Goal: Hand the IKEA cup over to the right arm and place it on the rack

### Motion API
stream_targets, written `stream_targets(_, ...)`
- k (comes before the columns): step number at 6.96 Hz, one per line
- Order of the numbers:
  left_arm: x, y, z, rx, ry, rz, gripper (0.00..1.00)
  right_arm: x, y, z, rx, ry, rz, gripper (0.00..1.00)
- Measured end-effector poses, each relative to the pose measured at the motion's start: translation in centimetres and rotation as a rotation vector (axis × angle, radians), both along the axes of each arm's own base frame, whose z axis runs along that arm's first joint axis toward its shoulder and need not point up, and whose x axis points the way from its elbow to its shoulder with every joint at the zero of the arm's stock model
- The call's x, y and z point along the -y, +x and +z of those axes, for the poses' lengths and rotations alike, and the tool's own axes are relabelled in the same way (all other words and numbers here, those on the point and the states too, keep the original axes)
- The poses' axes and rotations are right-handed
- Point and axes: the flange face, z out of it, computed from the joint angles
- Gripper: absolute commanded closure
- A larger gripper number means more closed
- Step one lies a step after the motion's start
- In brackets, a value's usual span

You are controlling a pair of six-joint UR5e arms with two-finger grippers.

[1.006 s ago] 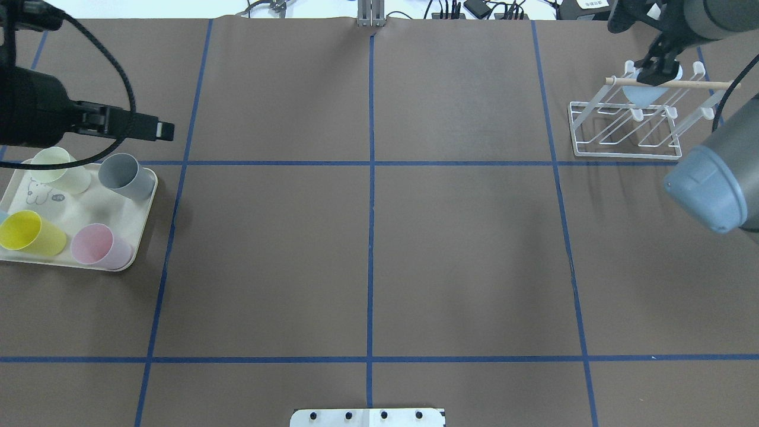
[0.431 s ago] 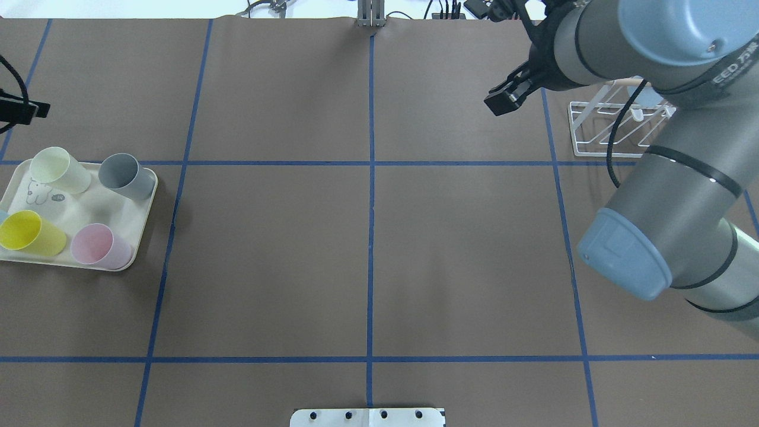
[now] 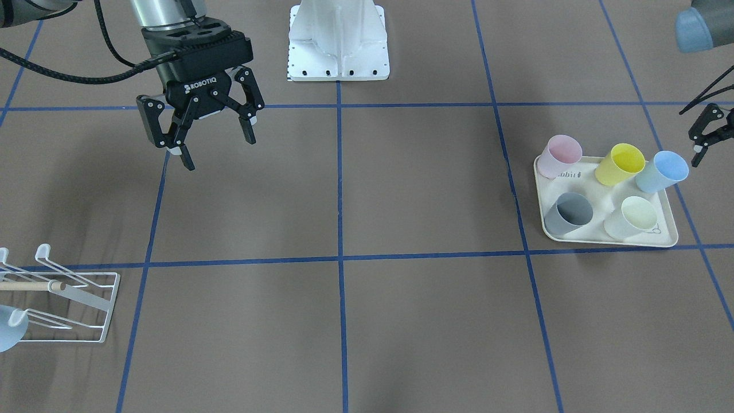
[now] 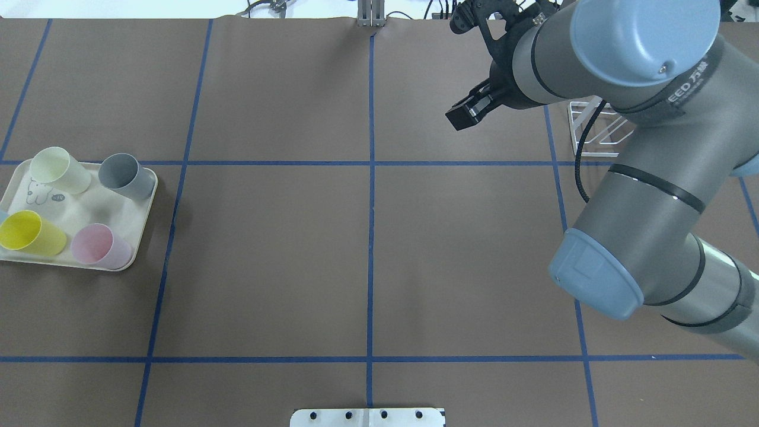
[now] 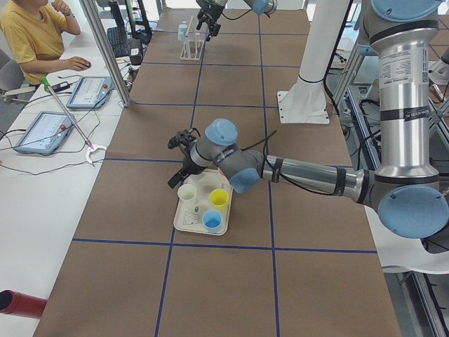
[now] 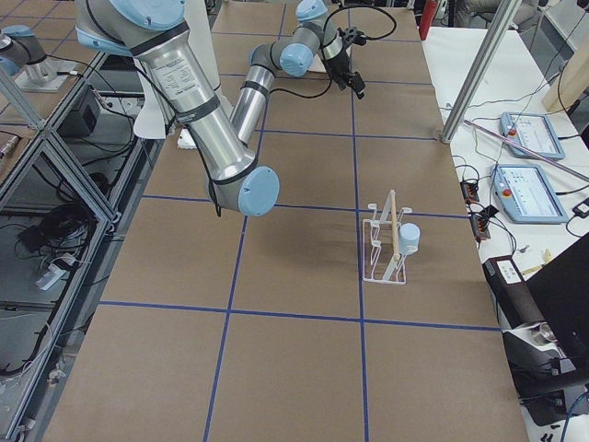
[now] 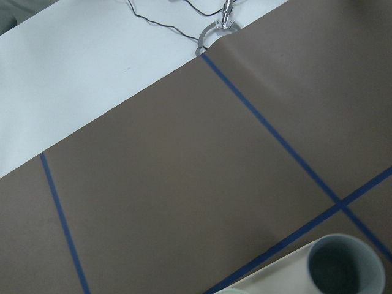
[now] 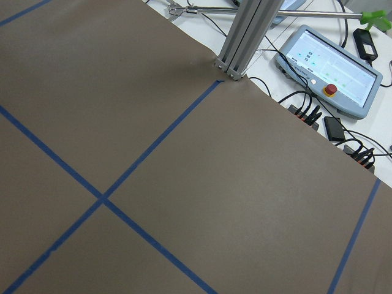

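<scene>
Now | right jaws spread, empty, well apart from rack (image 3: pixel 80 297) holding one cup (image 6: pixel 409 238) | left jaws spread, empty, just beside upright blue cup (image 3: pixel 662 171) on tray (image 3: pixel 599 195); left arm (image 5: pixel 302 170) nearer.

Tray (image 4: pixel 71 210) at worktop (image 4: pixel 267 249) left edge, five cups (image 3: pixel 620 162) on it. Rack (image 6: pixel 386 244) at far right, one cup (image 6: pixel 409 238) hung on its far side. Right claw (image 3: pixel 212 135) over worktop, left of rack, well apart.
</scene>
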Motion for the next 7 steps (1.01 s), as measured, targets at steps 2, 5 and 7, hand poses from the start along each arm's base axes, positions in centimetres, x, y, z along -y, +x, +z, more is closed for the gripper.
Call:
stream_targets(2,-4.3,-0.5,7.7,-0.177,-0.105,-0.03,0.0,-0.1,-0.2,0.0,0.002,-0.001,-0.003,0.0)
stream_targets(5,-7.8,-1.5,15.5,-0.263,-0.193,-0.131,0.0,-0.2,-0.3,0.3,-0.002,-0.003,-0.005,0.0)
stream_targets(7,-7.3,-1.0,16.1,-0.276,-0.215,-0.176,0.0,-0.2,-0.5,0.5,-0.006,-0.006,-0.007,0.0)
